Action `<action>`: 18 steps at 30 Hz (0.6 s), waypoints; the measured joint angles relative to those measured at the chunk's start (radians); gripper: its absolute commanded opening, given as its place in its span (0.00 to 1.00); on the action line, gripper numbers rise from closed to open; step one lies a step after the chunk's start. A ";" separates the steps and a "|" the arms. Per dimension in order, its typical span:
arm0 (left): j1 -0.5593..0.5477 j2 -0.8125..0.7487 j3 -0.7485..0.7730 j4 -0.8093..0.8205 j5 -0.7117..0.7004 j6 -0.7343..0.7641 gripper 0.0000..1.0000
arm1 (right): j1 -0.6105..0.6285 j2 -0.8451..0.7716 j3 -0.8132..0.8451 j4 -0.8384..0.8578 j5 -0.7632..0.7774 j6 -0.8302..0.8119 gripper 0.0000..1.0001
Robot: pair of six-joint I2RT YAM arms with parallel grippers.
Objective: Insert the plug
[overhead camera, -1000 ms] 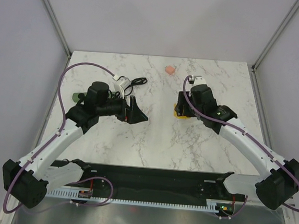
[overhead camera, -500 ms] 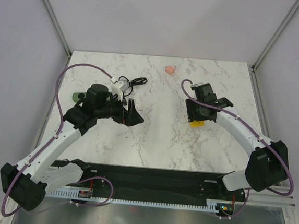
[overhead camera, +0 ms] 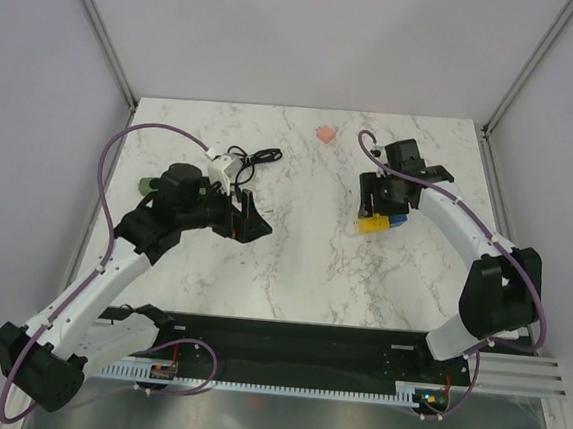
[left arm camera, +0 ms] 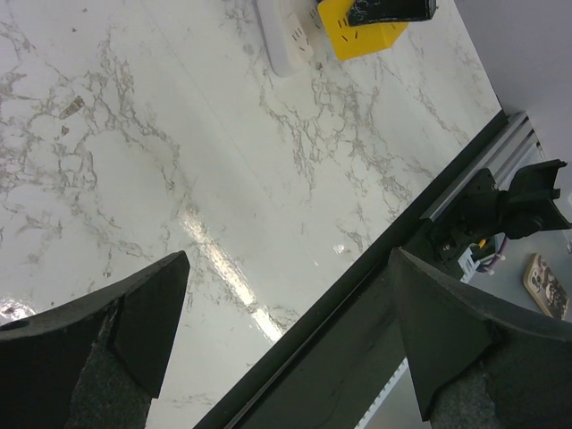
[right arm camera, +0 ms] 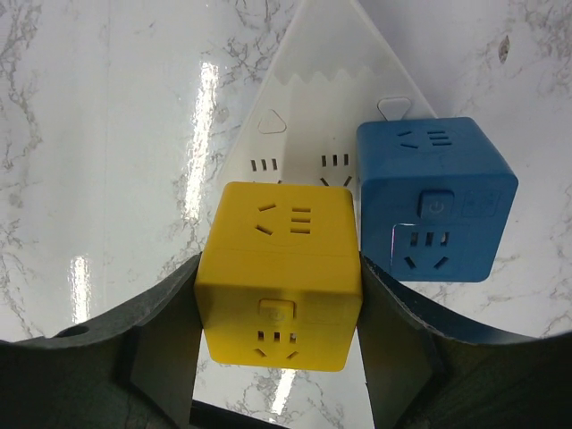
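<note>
Spanning the overhead view: a white marbled tabletop (overhead camera: 301,276). Centre left: left gripper (left arm camera: 288,268) spread wide, gripping nothing. Upper right: right gripper (right arm camera: 279,308) closed on a yellow plastic cube (right arm camera: 281,259) held above a white plastic power strip (right arm camera: 304,125), just beside a blue plastic cube (right arm camera: 433,197). Far left, tucked against the left arm: a small teal plastic cube-shaped plug (overhead camera: 149,183), mostly hidden, well apart from the strip. Probably light, rigid and smooth-sided; best pinched across two flat opposite faces, pin side kept free.
</note>
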 measured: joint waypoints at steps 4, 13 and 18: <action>0.000 -0.012 0.000 0.000 -0.014 0.000 1.00 | -0.002 0.017 0.031 -0.017 -0.025 -0.002 0.00; 0.000 -0.015 0.000 -0.001 -0.018 0.002 1.00 | -0.005 0.054 0.051 -0.034 -0.066 -0.002 0.00; 0.000 -0.018 0.000 -0.001 -0.024 0.006 1.00 | -0.009 0.065 0.053 -0.035 -0.071 -0.009 0.00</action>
